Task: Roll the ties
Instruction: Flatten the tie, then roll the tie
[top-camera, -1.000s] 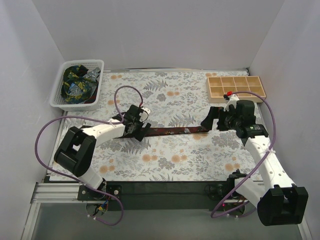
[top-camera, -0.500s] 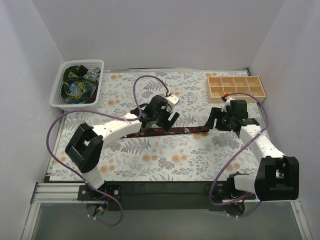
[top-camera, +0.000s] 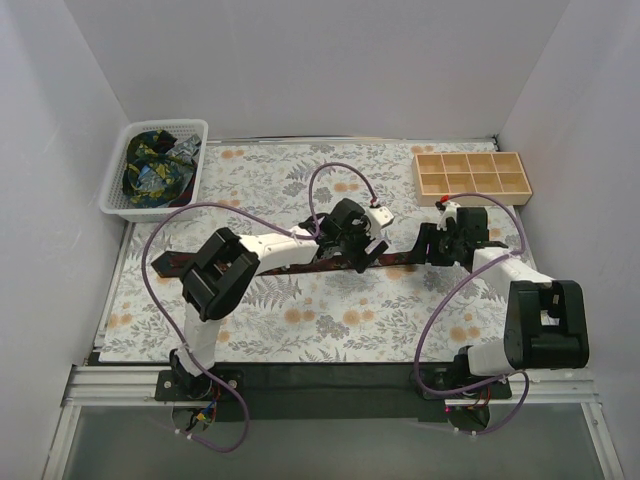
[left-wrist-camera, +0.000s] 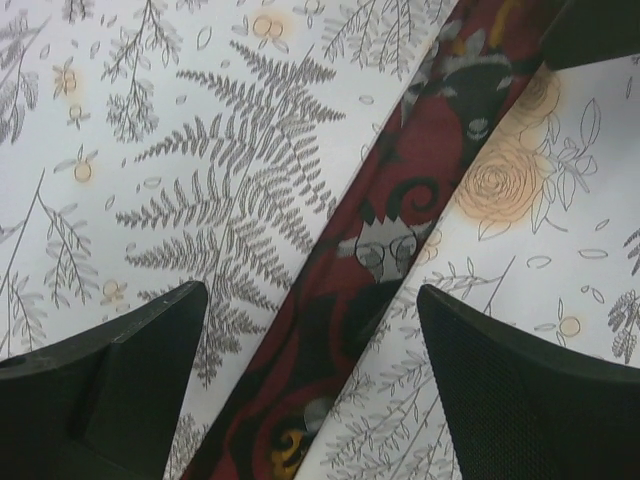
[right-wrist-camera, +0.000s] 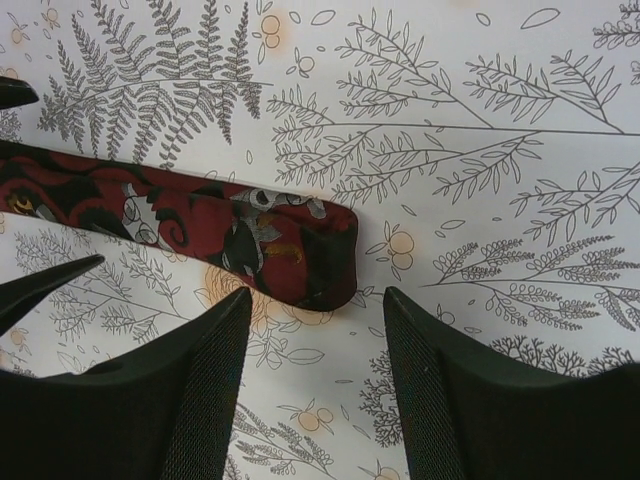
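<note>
Maroon tie (left-wrist-camera: 370, 270): middle hidden beneath your left arm (top-camera: 285, 245), now further along it. Left fingers (left-wrist-camera: 120, 370), right fingers (right-wrist-camera: 180, 380): spread, empty.

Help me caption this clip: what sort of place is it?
Probably a robot lab test cell: plain white walls box in a floral tablecloth, and the left arm and right arm mount by an aluminium rail.

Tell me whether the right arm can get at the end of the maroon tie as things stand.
Probably yes. The right arm hangs over the end of the maroon tie, its jaws open to either side of it in the right wrist view, with nothing between. The left arm sits farther along the tie.
</note>
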